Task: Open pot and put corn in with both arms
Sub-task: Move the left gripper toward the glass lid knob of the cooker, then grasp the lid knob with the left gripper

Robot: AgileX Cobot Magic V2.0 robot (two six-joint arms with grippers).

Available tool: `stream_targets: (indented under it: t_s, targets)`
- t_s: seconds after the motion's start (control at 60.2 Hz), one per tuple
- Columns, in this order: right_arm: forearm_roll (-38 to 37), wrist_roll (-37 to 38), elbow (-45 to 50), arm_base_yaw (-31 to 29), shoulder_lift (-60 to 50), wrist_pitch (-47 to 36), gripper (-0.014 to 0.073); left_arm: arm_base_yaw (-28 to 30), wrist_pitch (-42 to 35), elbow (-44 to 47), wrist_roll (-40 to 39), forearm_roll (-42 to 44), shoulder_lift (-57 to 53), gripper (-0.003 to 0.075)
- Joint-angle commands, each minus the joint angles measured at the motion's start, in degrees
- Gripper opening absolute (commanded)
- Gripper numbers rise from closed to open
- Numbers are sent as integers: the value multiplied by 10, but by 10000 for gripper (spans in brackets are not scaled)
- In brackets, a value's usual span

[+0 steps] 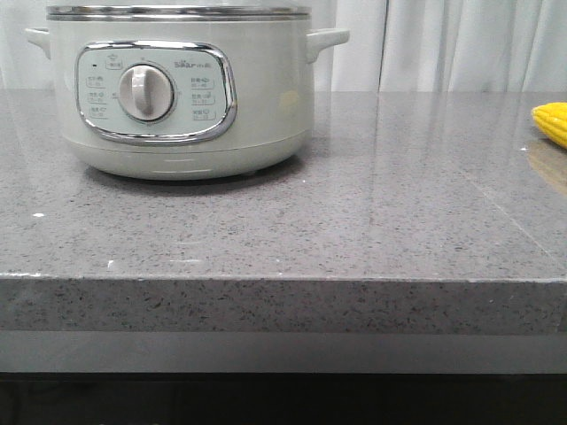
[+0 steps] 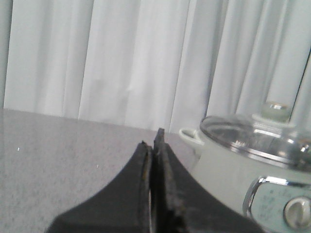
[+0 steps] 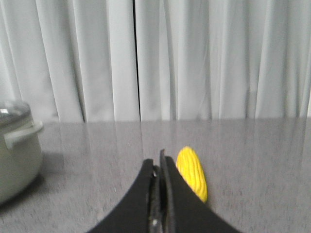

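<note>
The pale cream pot (image 1: 177,88) stands at the back left of the grey counter, its metal-rimmed lid (image 1: 177,12) on and its dial facing me. It also shows in the left wrist view (image 2: 243,165) with its glass lid (image 2: 257,136), and at the edge of the right wrist view (image 3: 17,155). The yellow corn (image 1: 551,122) lies at the counter's right edge and just beyond my right fingers in the right wrist view (image 3: 192,174). My left gripper (image 2: 153,141) is shut and empty, beside the pot. My right gripper (image 3: 158,162) is shut and empty, short of the corn.
The grey speckled counter (image 1: 354,221) has its front edge close to me. White curtains (image 1: 461,44) hang behind it. Neither arm shows in the front view.
</note>
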Motion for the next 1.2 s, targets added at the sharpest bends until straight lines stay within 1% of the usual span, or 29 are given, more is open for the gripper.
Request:
stream_targets:
  t_s: [0.0,0.166,0.266,0.382,0.581,0.83,0.963,0.996,1.046,1.079,1.096,1.129,1.146,1.179]
  targets:
    - [-2,-3,-74,-4,32,11,-67,-3,15,-77,-2,1,40,-20]
    - [-2,-3,-189,-4,106,86,-67,-3,117,-215,-2,1,119,-20]
    - [-2,-3,-245,-4,154,130,-67,-3,156,-271,-1,1,163,-20]
    - [-2,-3,-280,-4,202,178,-67,-3,195,-321,-1,1,204,-20]
    - [-2,-3,-284,-4,259,222,-67,-3,204,-325,-1,1,237,-20]
    - [-2,-3,-284,-4,299,231,-67,-3,202,-317,-1,-2,250,-20]
    - [-2,-3,-284,-4,310,234,-59,-3,206,-317,-1,12,255,-13]
    - [-2,-3,-284,-4,311,235,-39,-3,206,-317,-1,15,255,7]
    - [-2,-3,-284,-4,312,237,26,-3,205,-317,13,18,255,68]
    - [-2,-4,-284,-4,312,238,85,-3,204,-317,13,18,255,131]
    - [-2,-4,-284,-4,312,238,112,-3,204,-317,13,21,255,176]
    - [-2,-4,-284,-4,314,239,188,-3,204,-317,17,23,255,242]
    - [-2,-4,-284,-4,314,239,238,-3,204,-317,18,24,255,293]
    - [-2,-4,-284,-4,314,239,307,-3,204,-317,18,24,255,361]
